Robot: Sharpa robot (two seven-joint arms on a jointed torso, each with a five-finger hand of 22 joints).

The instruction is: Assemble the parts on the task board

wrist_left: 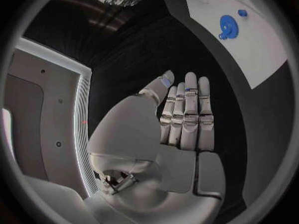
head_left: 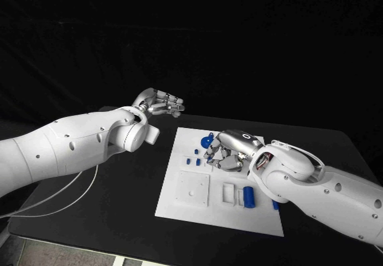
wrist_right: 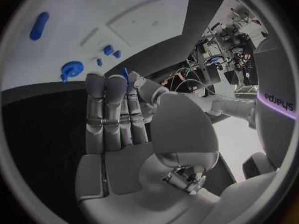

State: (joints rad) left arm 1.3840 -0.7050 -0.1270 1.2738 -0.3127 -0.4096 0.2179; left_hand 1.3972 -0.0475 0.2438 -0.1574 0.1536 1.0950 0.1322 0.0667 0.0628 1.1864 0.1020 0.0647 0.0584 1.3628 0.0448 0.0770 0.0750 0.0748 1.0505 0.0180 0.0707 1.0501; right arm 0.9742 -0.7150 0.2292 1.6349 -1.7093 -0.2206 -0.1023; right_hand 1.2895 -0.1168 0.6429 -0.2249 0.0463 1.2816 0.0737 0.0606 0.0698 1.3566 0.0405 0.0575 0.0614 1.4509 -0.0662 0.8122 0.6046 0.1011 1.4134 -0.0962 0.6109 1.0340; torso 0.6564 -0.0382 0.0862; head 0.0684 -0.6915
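The right hand [head_left: 226, 151] hangs over the upper middle of the white task board [head_left: 184, 208], and in the right wrist view its fingers [wrist_right: 104, 109] stand straight and close side by side with a small blue part [wrist_right: 125, 73] pinched between thumb and a finger; how firmly it sits there I cannot tell. The left hand [head_left: 160, 103] is held well apart from the board, off its far left corner, fingers [wrist_left: 190, 109] straight and together, holding nothing. The step in hand seems to be seating that pinched piece near the blue gear [head_left: 207, 141], which lies just beside the right hand, so the hand should come down straight over its socket, keep the piece upright, and loosen only once it is seated, without knocking the gear or the small blue pegs [head_left: 193, 162] close by. The pinched part shows only a short tip, its long axis apparently running along the fingers, towards the board. The blue cylinder [head_left: 249, 196] lies flat near the board's front edge, its long axis running from the near edge to the far edge.
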